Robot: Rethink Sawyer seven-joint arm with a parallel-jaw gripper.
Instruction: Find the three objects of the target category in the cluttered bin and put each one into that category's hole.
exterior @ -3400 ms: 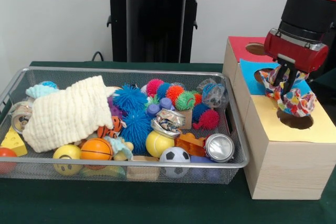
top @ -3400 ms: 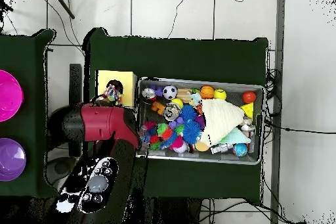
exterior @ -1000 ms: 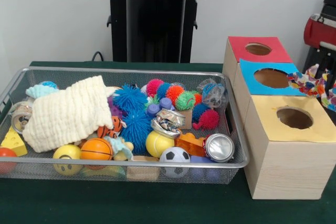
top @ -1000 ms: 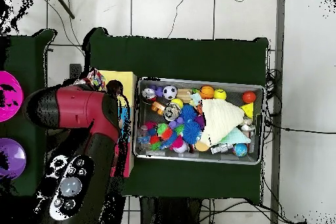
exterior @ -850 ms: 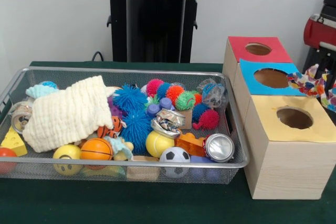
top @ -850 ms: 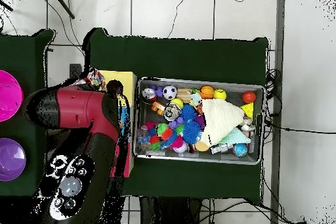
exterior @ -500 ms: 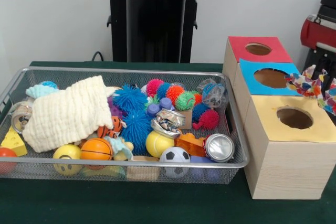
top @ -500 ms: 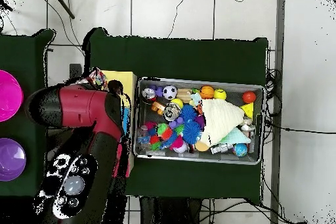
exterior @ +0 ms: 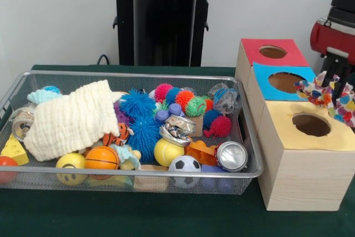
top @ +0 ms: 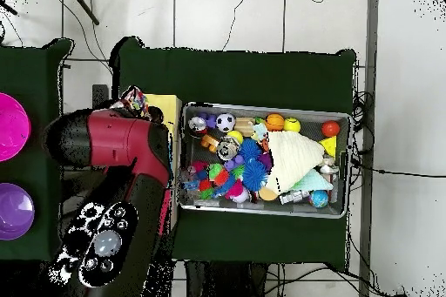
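A white wall stands behind a desk (exterior: 166, 220) covered in dark green cloth. At the left, a wire mesh bin (exterior: 133, 178) holds a heap of clutter: a yellow wedge (exterior: 14, 151) and a cream cloth (exterior: 72, 120) at its left end, an orange ball (exterior: 101, 158), blue spiky balls (exterior: 138, 117), a yellow ball (exterior: 168, 151), a small soccer ball (exterior: 184, 164) and a crushed can (exterior: 232, 156) toward the right. Just beside the bin stands a wooden box (exterior: 297, 178) with three holes, topped red (exterior: 272, 51), blue (exterior: 285, 81) and yellow (exterior: 310, 125). At the far right the fingers (exterior: 333, 84) are clamped on a multicoloured patterned cloth (exterior: 324, 94), which hangs over the box's right edge between the blue and yellow holes, above the box top.
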